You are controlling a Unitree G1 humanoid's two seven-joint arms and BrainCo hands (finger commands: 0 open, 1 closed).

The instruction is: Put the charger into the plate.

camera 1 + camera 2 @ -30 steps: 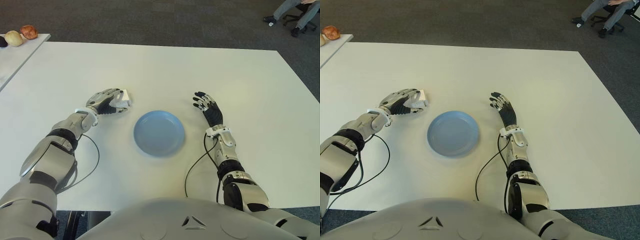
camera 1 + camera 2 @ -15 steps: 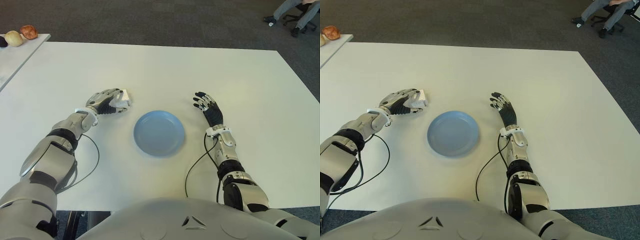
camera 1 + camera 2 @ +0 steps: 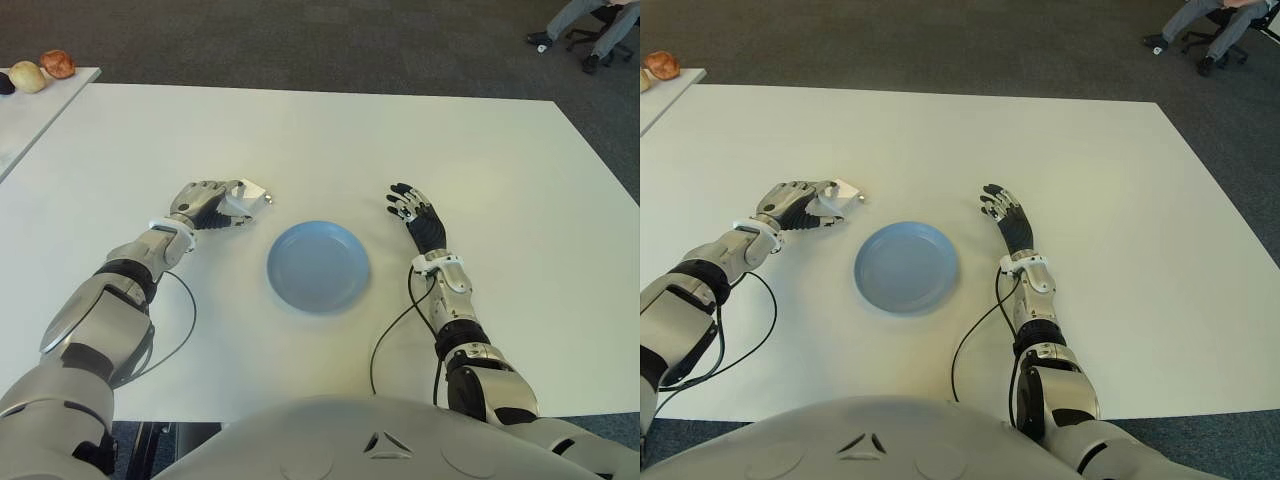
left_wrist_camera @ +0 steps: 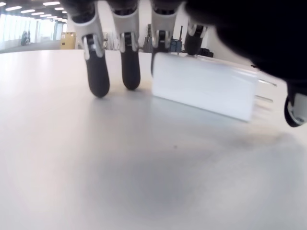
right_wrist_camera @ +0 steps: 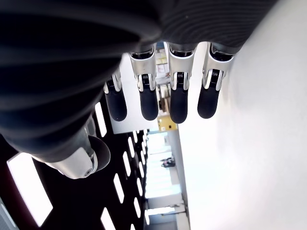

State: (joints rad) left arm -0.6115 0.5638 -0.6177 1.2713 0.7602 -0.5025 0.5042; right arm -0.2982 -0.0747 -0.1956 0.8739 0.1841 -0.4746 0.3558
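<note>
- Left eye view: the left hand [image 3: 205, 203] is at the left of the blue plate [image 3: 317, 266], fingers curled around the white charger [image 3: 246, 197].
- The charger is tilted, resting on the white table [image 3: 320, 140], prongs pointing away from the palm; it is outside the plate.
- The plate holds nothing.
- The right hand [image 3: 418, 218] shows just right of the plate, fingers extended and holding nothing.
</note>
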